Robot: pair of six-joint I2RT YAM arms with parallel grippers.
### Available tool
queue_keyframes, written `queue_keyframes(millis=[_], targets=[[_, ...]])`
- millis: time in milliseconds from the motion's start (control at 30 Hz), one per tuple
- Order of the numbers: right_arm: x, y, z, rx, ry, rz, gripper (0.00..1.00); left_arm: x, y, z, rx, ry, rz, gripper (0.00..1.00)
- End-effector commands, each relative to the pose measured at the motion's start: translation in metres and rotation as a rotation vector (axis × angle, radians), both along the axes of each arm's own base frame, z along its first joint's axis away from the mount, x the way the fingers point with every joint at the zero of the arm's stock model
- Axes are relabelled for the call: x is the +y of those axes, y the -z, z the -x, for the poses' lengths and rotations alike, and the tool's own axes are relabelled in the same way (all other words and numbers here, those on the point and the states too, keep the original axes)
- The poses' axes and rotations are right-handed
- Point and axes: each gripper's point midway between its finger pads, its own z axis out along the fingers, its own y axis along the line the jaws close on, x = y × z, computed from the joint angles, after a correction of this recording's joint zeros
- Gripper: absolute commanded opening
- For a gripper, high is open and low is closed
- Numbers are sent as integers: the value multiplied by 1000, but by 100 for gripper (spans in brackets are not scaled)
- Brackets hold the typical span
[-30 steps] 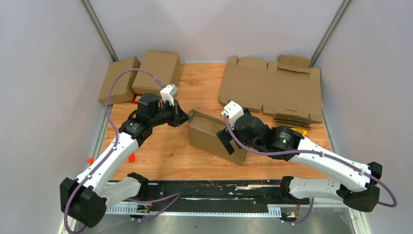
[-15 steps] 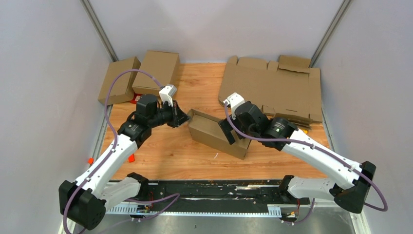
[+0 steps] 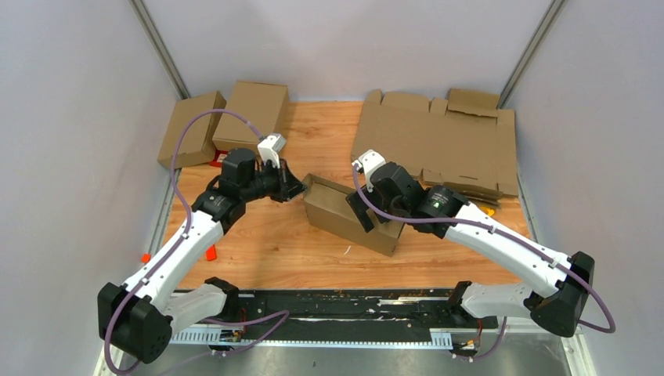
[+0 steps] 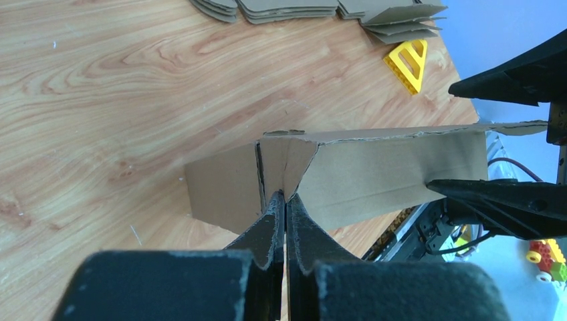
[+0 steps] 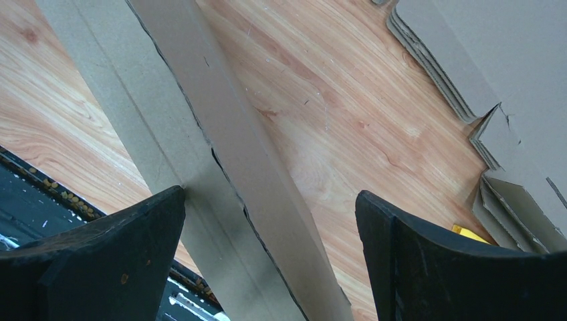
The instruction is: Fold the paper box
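The paper box point(image 3: 338, 213) is plain brown cardboard, partly formed, lying slantwise in the middle of the table. My left gripper point(image 3: 297, 190) is shut on a flap at the box's left end; in the left wrist view its fingers point(image 4: 286, 198) pinch that flap edge, with the box's long wall point(image 4: 381, 175) beyond. My right gripper point(image 3: 365, 210) is open and sits over the box's right half. In the right wrist view its jaws stand wide apart around the box's upright wall point(image 5: 234, 147), its fingertips point(image 5: 107, 247) beside the cardboard; the gripper point(image 5: 271, 200) grips nothing.
A stack of flat notched cardboard sheets point(image 3: 438, 145) lies at the back right. Two folded cartons point(image 3: 192, 129) point(image 3: 252, 113) sit at the back left. A yellow triangle point(image 4: 408, 59) lies near the sheets. Small red bits point(image 3: 210, 253) lie at the left front.
My right arm has moved slightly back over the box, still open. The box's right end shifted slightly back. The left gripper has kept its pinch in place.
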Motion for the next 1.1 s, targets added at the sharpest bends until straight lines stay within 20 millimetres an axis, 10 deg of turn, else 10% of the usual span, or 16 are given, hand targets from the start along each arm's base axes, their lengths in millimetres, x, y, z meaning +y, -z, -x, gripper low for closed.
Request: queue_keyframes(millis=[0, 600, 867, 1067], targets=[[3, 2, 0, 16, -19, 13, 99, -3, 0, -3, 9, 6, 11, 0], [-43, -30, 18, 32, 135, -89, 98, 10, 17, -6, -27, -47, -53, 0], [-79, -19, 27, 72, 246, -70, 79, 11, 14, -4, -41, -51, -58, 0], [-80, -14, 26, 127, 313, -137, 47, 11, 11, -3, -42, -55, -59, 0]])
